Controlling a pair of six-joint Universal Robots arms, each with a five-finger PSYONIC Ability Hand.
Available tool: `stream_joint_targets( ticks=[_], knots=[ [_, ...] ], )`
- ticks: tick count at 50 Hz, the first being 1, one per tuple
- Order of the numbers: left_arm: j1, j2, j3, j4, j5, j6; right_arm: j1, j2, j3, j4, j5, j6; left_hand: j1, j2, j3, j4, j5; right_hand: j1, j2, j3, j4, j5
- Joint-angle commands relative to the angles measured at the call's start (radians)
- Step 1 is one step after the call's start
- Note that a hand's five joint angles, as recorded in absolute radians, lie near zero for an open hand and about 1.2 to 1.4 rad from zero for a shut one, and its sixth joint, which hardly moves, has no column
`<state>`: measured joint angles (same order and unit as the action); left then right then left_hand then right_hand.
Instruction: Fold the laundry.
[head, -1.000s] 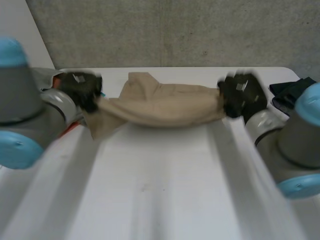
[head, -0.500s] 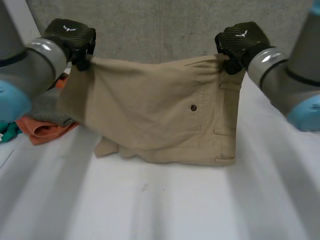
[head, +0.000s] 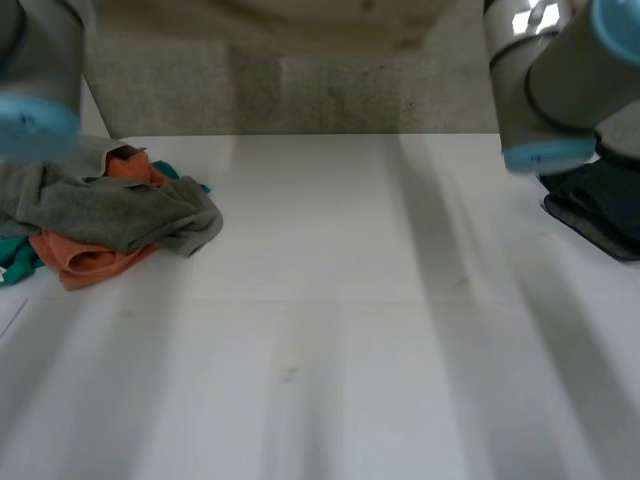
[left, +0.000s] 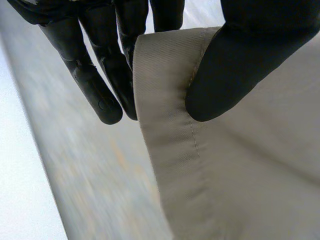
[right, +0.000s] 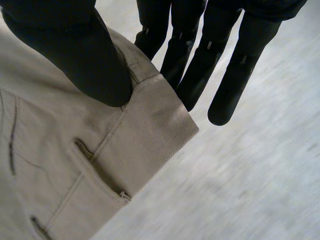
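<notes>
The tan garment (left: 240, 165) is held up off the white table (head: 330, 330) by both hands. The left hand (left: 250, 55) pinches a stitched edge between thumb and straight fingers. The right hand (right: 75, 50) pinches the waistband corner beside a belt loop in the same way. No fold looks made yet, so the garment needs laying flat first. A heap of grey, orange and teal laundry (head: 110, 215) lies unfolded by the left arm (head: 35, 70), and a dark cloth (head: 600, 205) sits at the table's right edge.
</notes>
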<state>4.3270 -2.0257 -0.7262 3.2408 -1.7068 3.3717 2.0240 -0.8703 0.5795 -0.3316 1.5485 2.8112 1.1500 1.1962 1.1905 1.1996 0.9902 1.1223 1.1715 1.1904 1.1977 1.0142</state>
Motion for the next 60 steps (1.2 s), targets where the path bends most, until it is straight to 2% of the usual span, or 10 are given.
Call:
stream_joint_targets(
  ticks=[1, 16, 27, 35, 37, 39, 41, 43, 54, 60],
  knots=[
    [-0.015, -0.010, -0.378, -0.021, 0.027, 0.037, -0.008, 0.043, 0.208, 0.140, -0.071, -0.039, 0.246, 0.200, 0.206, 0.197, 0.231, 0.274, 0.225, 0.206, 0.199, 0.208],
    [-0.064, -0.075, -0.734, -0.036, 0.006, 0.179, -0.024, 0.031, 0.675, 0.186, -0.079, -0.251, 0.246, 0.200, 0.206, 0.197, 0.231, 0.274, 0.225, 0.206, 0.199, 0.208],
    [-0.096, 0.137, -0.897, -0.301, 0.094, 0.302, -0.041, -0.305, 0.927, 0.426, -0.090, -0.329, 0.246, 0.200, 0.206, 0.197, 0.231, 0.274, 0.225, 0.206, 0.199, 0.208],
    [-0.098, 0.194, -0.989, -0.477, 0.173, 0.423, -0.097, -0.477, 1.115, 0.684, -0.123, -0.663, 0.246, 0.200, 0.206, 0.197, 0.231, 0.274, 0.225, 0.206, 0.199, 0.208],
    [-0.093, 0.196, -0.990, -0.481, 0.190, 0.451, -0.105, -0.483, 1.137, 0.694, -0.143, -0.731, 0.040, -0.006, -0.001, -0.010, 0.025, 0.274, 0.225, 0.206, 0.199, 0.208],
    [-0.090, 0.194, -0.987, -0.483, 0.199, 0.471, -0.111, -0.477, 1.145, 0.683, -0.154, -0.743, -0.157, -0.204, -0.198, -0.207, -0.172, 0.274, 0.225, 0.206, 0.199, 0.208],
    [-0.081, 0.199, -0.974, -0.483, 0.211, 0.511, -0.114, -0.454, 1.142, 0.657, -0.157, -0.730, -0.776, -0.823, -0.817, -0.826, -0.791, 0.274, 0.225, 0.206, 0.199, 0.208],
    [-0.078, 0.200, -0.954, -0.477, 0.219, 0.544, -0.119, -0.437, 1.137, 0.638, -0.153, -0.716, -0.975, -1.022, -1.016, -1.025, -0.990, 0.274, 0.225, 0.206, 0.199, 0.208],
    [-0.047, 0.050, -0.630, -0.343, 0.312, 0.617, -0.114, -0.395, 1.123, 0.536, -0.139, -0.650, -0.975, -1.022, -1.016, -1.025, -0.990, 0.274, 0.225, 0.206, 0.199, 0.208],
    [-0.044, -0.183, -0.376, -0.345, 0.398, 0.615, -0.111, -0.386, 1.137, 0.477, -0.139, -0.627, -0.655, -0.701, -0.696, -0.705, -0.670, 0.274, 0.225, 0.206, 0.199, 0.208]
  ],
)
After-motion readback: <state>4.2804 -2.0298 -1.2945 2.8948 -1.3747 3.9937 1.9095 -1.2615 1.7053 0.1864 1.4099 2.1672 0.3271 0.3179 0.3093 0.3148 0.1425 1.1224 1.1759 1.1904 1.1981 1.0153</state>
